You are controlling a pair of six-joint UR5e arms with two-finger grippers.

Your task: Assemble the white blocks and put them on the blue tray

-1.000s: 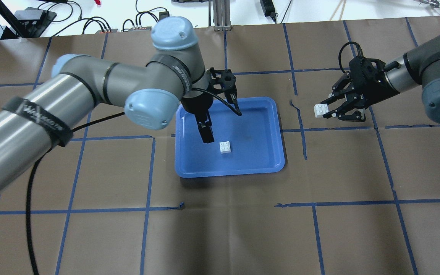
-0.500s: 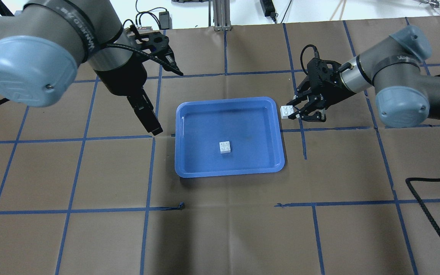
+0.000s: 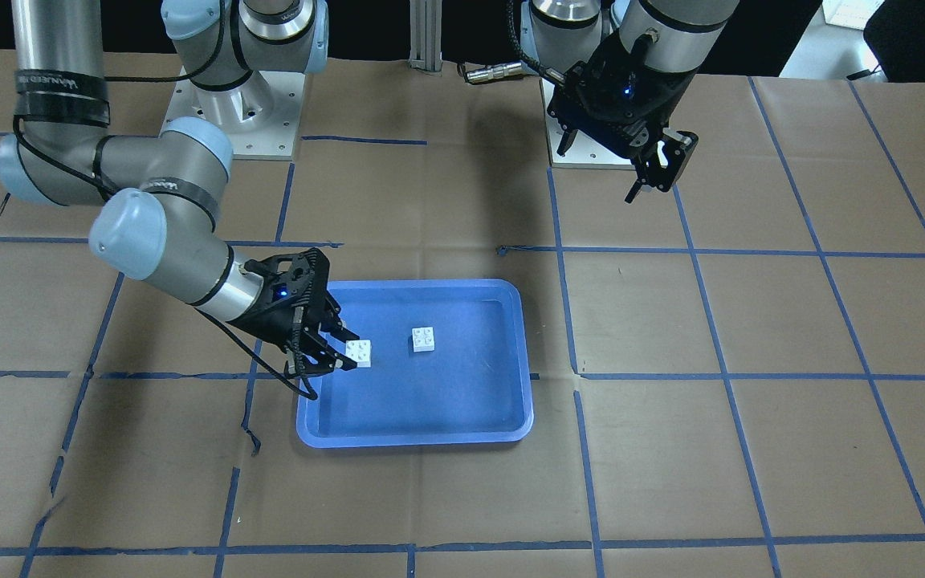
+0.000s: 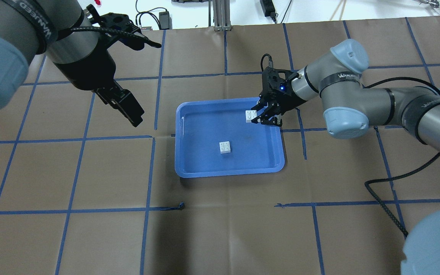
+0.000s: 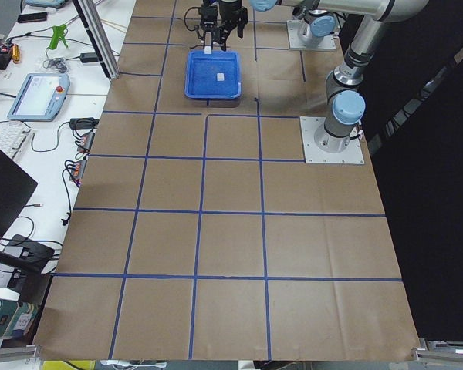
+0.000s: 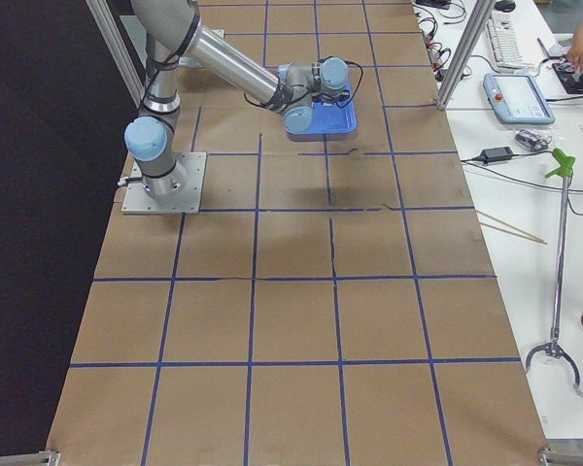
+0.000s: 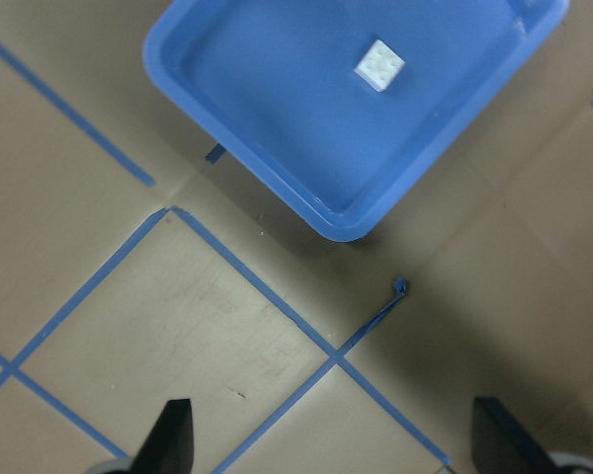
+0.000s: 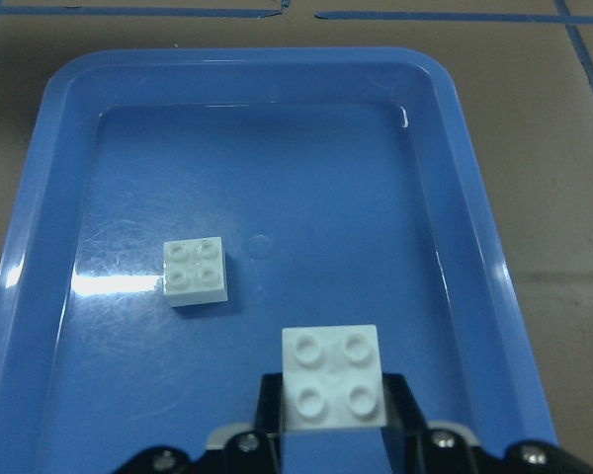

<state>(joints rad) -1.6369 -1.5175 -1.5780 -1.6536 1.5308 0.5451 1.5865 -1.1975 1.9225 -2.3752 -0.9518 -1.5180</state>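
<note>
The blue tray (image 4: pixel 204 160) lies at the table's middle. One white block (image 4: pixel 225 147) rests studs up on its floor. My right gripper (image 4: pixel 261 116) is shut on the second white block (image 4: pixel 250 115) and holds it studs up above the tray's far right part, apart from the first. The right wrist view shows the held block (image 8: pixel 334 377) and the lying block (image 8: pixel 196 270). My left gripper (image 4: pixel 133 114) is open and empty, raised to the left of the tray. The left wrist view shows its fingertips (image 7: pixel 173 439) wide apart.
Brown paper with a blue tape grid covers the table. A black cable (image 4: pixel 384 191) trails on the right. Cables and power bricks (image 4: pixel 162 15) lie beyond the far edge. The left arm's base plate (image 3: pixel 591 144) sits at the table's near edge.
My right gripper carried its white block left, from outside the tray to above the tray's far right part. My left gripper pulled back out of the tray and to the left.
</note>
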